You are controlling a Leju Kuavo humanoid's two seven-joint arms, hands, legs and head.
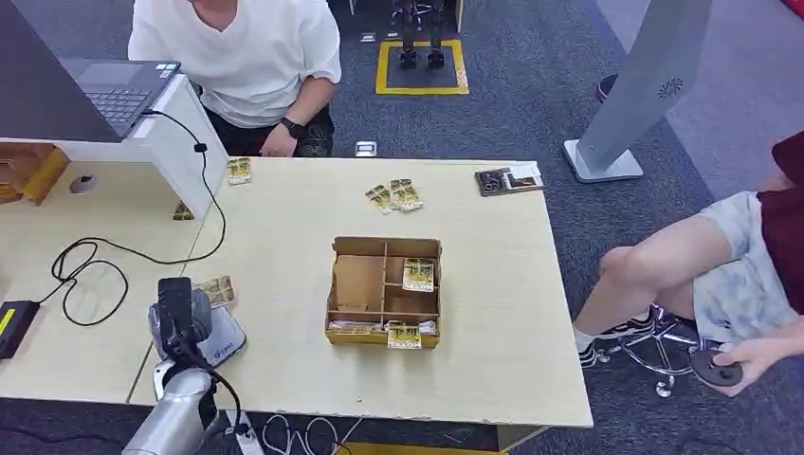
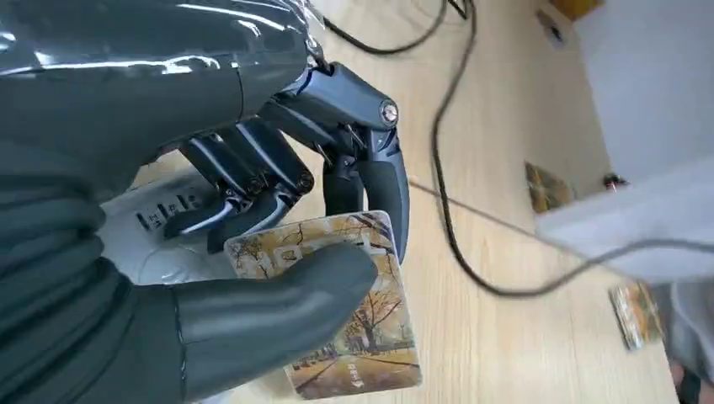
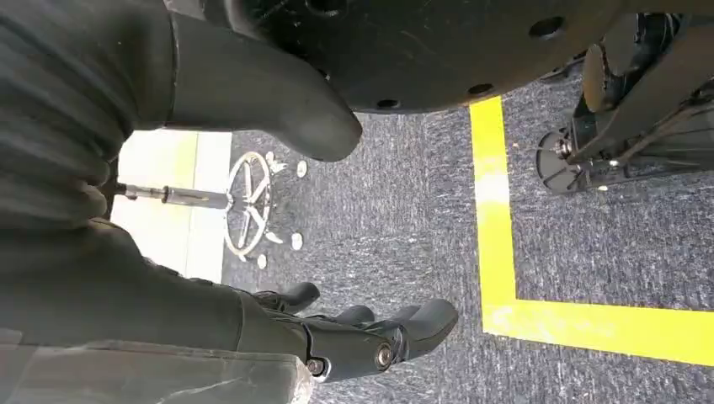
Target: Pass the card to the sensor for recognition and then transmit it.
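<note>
**Q:** What was the state of the left hand (image 2: 253, 219)?

**A:** It was clamped on the card (image 2: 354, 337). In the left wrist view the thumb lay across the printed face of the card and the dark fingers (image 2: 370, 185) curled behind its far edge. The card carried an autumn-tree picture.

**Q:** Where was the card?

**A:** In the head view the card (image 1: 218, 290) sat in the left hand (image 1: 180, 313) near the front-left corner of the worktop (image 1: 493, 284), at the far edge of the white sensor (image 1: 223, 341) that lay flat there. Whether the card touched the sensor could not be told.

**Q:** And the right hand (image 3: 354, 337)?

**A:** It hung over grey carpet beside a yellow floor line (image 3: 497, 219). Its fingers were apart and held nothing.

**Q:** What else stood on the worktop?

**A:** A cardboard divider box (image 1: 384, 289) stood near the centre, with cards in its compartments. Loose cards (image 1: 394, 196) lay towards the far edge, one more (image 1: 239, 171) near the far-left corner. A person in a white shirt (image 1: 246, 57) sat behind the far edge; another person (image 1: 740, 275) sat off the right edge.
</note>
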